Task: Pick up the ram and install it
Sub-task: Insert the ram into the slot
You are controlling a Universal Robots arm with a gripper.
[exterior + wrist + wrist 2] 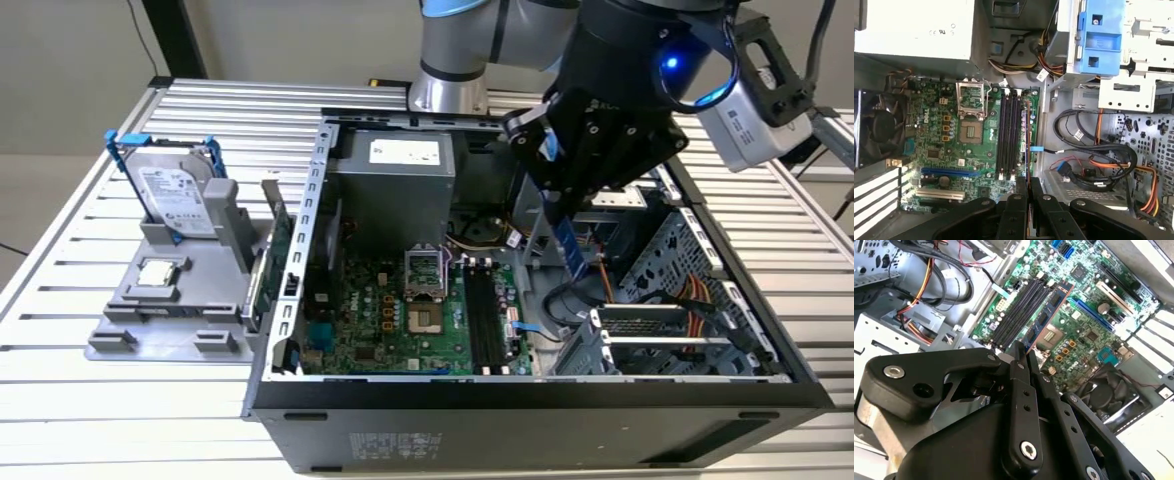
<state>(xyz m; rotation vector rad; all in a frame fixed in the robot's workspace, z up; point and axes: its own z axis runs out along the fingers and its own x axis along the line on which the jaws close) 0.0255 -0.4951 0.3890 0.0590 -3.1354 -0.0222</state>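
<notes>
One ram (571,245) hangs on end from the fingers over the open computer case (310,230). Its lower end is above the case floor, toward the exterior view's right of the memory slots (483,320). In the second wrist view the fingers (1019,375) are clamped together on one end of the ram (1046,315), which reaches out over the motherboard (1089,315). In the first wrist view the ram (1027,145) shows edge-on just beside the slots (1006,135) and not seated in them.

Inside the case lie the motherboard, a power supply (394,185), a fan (879,130) and loose cables (1094,155). Outside it, on the worktop (134,420), a grey stand (147,320) holds a hard drive (174,190) upright and a small chip (160,272) lying flat. A green expansion card (264,280) stands between stand and case.
</notes>
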